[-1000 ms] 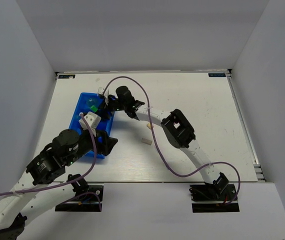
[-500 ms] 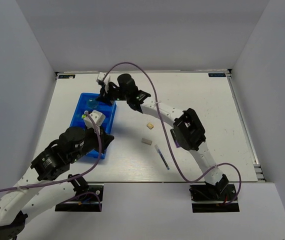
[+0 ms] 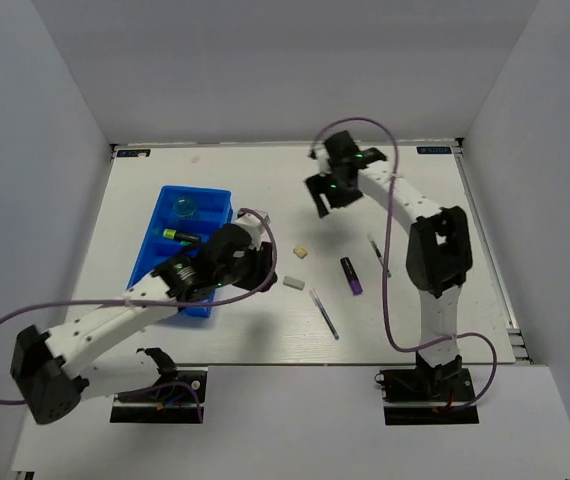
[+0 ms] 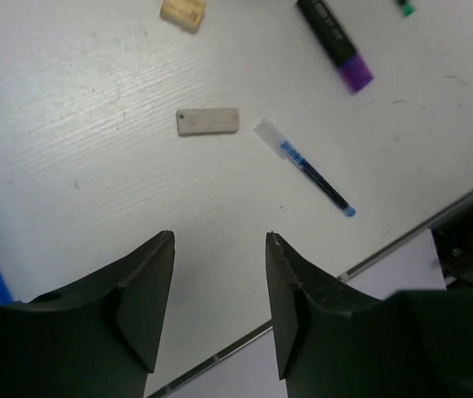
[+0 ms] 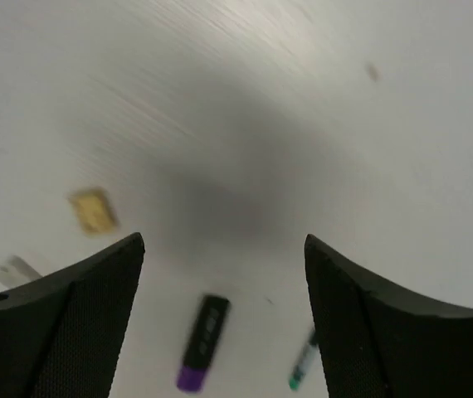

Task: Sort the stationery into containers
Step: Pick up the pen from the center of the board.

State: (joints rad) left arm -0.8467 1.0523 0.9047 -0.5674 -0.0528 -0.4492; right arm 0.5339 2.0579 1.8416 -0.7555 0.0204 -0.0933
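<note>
**Both jaws released over the bench; several items lie outside the tray**

The left gripper (image 4: pixel 218 249) is held over the bench (image 3: pixel 435 300), just right of the bright-blue tray (image 3: pixel 197 190). Its jaws are spread and nothing is gripped between them. In its wrist view a white eraser (image 4: pixel 208 121) is seen ahead of the jaws, with a thin blue pen (image 4: pixel 303 166) just beside it to the right. A beige eraser (image 4: pixel 183 10) lies farther on, and a purple-capped highlighter (image 4: pixel 334 41) is seen at the upper right. All four are lying flat on the bench, apart from one another and outside the tray.

The right gripper (image 5: pixel 223 240) is held over the far middle of the bench, well apart from the tray. Its jaws are likewise released and empty. Its wrist view is blurred, but a slim green-tipped pen (image 5: pixel 303 363) can be made out near the purple-capped highlighter.

Within the tray, a round teal jar (image 3: pixel 186 207) is seen in the far compartment. A yellow-capped highlighter (image 3: pixel 178 236) is seen in the next compartment toward the arms.
</note>
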